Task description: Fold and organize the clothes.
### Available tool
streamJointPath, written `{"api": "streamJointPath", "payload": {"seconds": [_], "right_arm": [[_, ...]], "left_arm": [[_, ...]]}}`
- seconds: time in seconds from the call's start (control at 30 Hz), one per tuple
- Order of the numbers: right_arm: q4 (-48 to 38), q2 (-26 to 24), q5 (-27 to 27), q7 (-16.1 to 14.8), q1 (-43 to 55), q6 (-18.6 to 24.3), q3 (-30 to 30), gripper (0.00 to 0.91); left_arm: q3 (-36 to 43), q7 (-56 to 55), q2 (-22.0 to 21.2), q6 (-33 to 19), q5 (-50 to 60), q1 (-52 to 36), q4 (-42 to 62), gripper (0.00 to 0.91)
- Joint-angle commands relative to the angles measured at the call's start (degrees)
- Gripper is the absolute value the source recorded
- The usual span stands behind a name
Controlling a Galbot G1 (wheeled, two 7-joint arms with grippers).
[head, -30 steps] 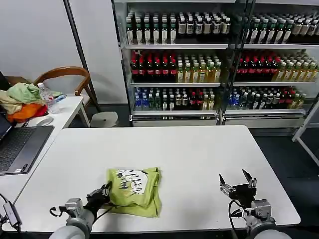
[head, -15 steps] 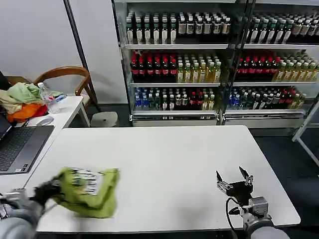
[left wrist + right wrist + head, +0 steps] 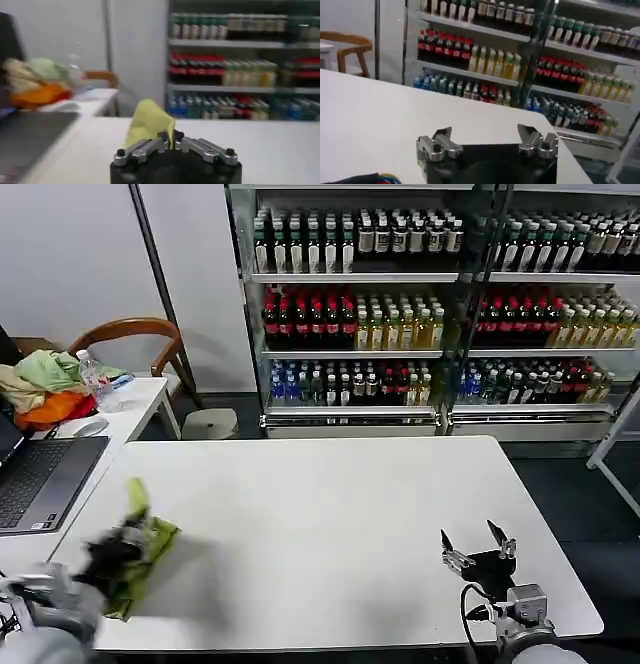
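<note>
At the near left corner of the white tabletop [image 3: 330,514], the left hand [image 3: 108,556] pinches the bunched lime yellow-green T-shirt [image 3: 140,559] between closed fingers. The right hand [image 3: 478,546] hovers at the near right, fingers spread wide and holding nothing. Farther left, a laptop [image 3: 40,479] lies on a side table.

One lime T-shirt [image 3: 140,556], bunched at the left edge of the large white desk [image 3: 330,524]. Two tools: the left tool [image 3: 172,143], shut on the shirt, and the right tool [image 3: 478,546], fingers spread. Two desks in all (the second, a side desk [image 3: 125,409], stands at far left). On it: one laptop [image 3: 40,479], one heap of garments [image 3: 42,384], one water bottle [image 3: 92,376]. One wooden chair [image 3: 130,344]. Two shelving units [image 3: 350,314] of bottled drinks, the bottles too many to count.
</note>
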Motion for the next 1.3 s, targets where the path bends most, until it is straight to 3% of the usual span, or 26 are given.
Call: {"api": "streamJointPath", "payload": {"seconds": [0.03, 0.5, 0.53, 0.57, 0.6, 0.77, 0.93, 1.13, 1.3], "right_arm": [[0.8, -0.1, 0.0, 0.0, -1.9, 0.1, 2.4, 0.907], [0.7, -0.4, 0.1, 0.0, -0.6, -0.5, 2.9, 0.907], [0.7, -0.5, 0.1, 0.0, -0.6, -0.6, 2.9, 0.907], [0.6, -0.6, 0.1, -0.1, -0.6, -0.5, 3.1, 0.907], [0.6, -0.7, 0.1, -0.1, -0.5, -0.5, 3.3, 0.907], [0.6, -0.8, 0.2, -0.3, 0.3, -0.6, 3.1, 0.907], [-0.2, -0.5, 0.0, -0.3, 2.7, -0.6, 1.0, 0.907], [-1.6, 1.1, 3.5, 0.0, 7.6, -1.8, -6.5, 0.907], [-7.9, 4.8, 7.3, -0.5, 15.7, -2.8, -17.2, 0.907]], "left_arm": [[39.1, 5.5, -13.9, -4.8, 20.4, -7.1, 5.5, 0.040], [40.5, 3.2, -19.7, -4.7, 18.7, -17.4, 13.5, 0.040], [40.6, 3.0, -20.0, -4.7, 18.7, -17.8, 14.1, 0.111], [41.0, 2.5, -20.3, -4.8, 18.8, -18.5, 14.9, 0.453], [41.1, 1.3, -21.0, -4.9, 18.7, -19.3, 15.9, 0.907], [40.5, 0.0, -21.3, -7.8, 15.1, -20.9, 16.9, 0.907], [37.8, 0.5, -18.2, -9.3, 11.9, -20.1, 11.2, 0.907], [25.9, 1.1, -8.6, -10.3, 12.7, -15.3, 3.6, 0.907], [12.4, 1.7, -0.9, -12.5, 12.9, -9.3, 3.5, 0.907]]}}
